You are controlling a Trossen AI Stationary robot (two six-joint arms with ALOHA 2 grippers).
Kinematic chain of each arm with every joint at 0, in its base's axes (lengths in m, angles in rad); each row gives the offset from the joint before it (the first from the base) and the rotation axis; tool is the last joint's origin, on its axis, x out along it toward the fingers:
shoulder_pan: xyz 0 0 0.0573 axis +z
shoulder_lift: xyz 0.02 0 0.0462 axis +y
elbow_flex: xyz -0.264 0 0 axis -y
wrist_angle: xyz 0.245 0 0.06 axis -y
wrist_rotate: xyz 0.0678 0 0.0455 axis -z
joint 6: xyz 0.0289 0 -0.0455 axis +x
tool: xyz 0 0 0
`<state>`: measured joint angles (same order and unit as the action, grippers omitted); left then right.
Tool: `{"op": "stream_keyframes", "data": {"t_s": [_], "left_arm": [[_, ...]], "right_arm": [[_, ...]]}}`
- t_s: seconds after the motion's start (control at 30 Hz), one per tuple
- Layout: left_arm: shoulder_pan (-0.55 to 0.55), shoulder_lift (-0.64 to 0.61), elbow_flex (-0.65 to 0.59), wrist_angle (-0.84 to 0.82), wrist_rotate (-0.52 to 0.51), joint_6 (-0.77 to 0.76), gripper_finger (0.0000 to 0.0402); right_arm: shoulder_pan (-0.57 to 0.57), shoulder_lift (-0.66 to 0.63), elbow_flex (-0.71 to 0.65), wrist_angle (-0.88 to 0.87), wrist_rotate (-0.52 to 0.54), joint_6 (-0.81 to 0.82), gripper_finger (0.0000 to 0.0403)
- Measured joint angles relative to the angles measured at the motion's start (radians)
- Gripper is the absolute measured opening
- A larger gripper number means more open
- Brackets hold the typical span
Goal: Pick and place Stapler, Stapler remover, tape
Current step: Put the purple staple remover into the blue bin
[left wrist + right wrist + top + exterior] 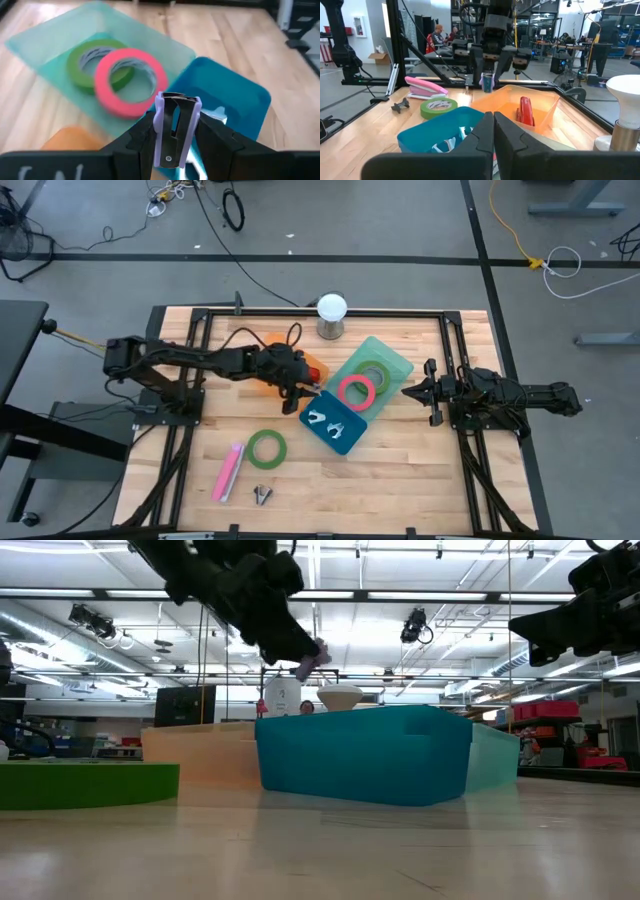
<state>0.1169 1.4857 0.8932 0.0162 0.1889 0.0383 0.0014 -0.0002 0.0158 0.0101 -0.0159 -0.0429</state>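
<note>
My left gripper (301,396) is shut on a lavender staple remover (172,131), above the left edge of the blue bin (335,426); it also shows in the low view (309,664). The blue bin holds pale staple removers (325,421). A pink tape roll (356,390) leans on a green roll (374,373) in the teal bin (392,358). A red stapler (526,110) lies in the orange bin (277,343). On the table lie a green tape roll (267,448), a pink stapler (228,471) and a dark staple remover (263,495). My right gripper (410,391) is shut and empty, right of the teal bin. My left gripper pinches the lavender staple remover by its two flat sides (160,135) between its two fingers (216,142). The fingers come from above, slanting down toward the blue bin. The remover is lifted clear, its jaw end sticking out past the fingertips.
A lamp with a white bulb (331,310) stands at the table's far edge, behind the bins. A dark metal frame (300,312) runs round the table. Bare wood (400,480) lies at the near right. People (438,34) show in the room beyond.
</note>
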Motion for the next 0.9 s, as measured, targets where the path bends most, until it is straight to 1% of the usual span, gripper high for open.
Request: {"op": "stream_keyframes", "data": {"t_s": [0.13, 0.2, 0.37, 0.63, 0.73, 0.9], "left_arm": [[-0.009, 0.070, 0.000, 0.082, 0.079, -0.001, 0.0135], [-0.015, 0.098, 0.000, 0.120, 0.101, 0.000, 0.0135], [-0.025, 0.131, 0.000, 0.163, 0.109, -0.029, 0.0135], [-0.028, 0.132, -0.001, 0.159, 0.108, -0.034, 0.0138], [-0.028, 0.132, -0.001, 0.159, 0.108, -0.033, 0.0155], [-0.028, 0.132, -0.001, 0.159, 0.108, -0.034, 0.0204]], "right_arm": [[0.000, 0.000, 0.000, 0.000, 0.000, 0.000, 0.0011], [0.000, 0.000, 0.000, 0.000, 0.000, 0.000, 0.0011], [0.000, 0.000, 0.000, 0.000, 0.000, 0.000, 0.0011], [0.000, 0.000, 0.000, 0.000, 0.000, 0.000, 0.0011], [0.000, 0.000, 0.000, 0.000, 0.000, 0.000, 0.0011], [0.000, 0.000, 0.000, 0.000, 0.000, 0.000, 0.0011]]}}
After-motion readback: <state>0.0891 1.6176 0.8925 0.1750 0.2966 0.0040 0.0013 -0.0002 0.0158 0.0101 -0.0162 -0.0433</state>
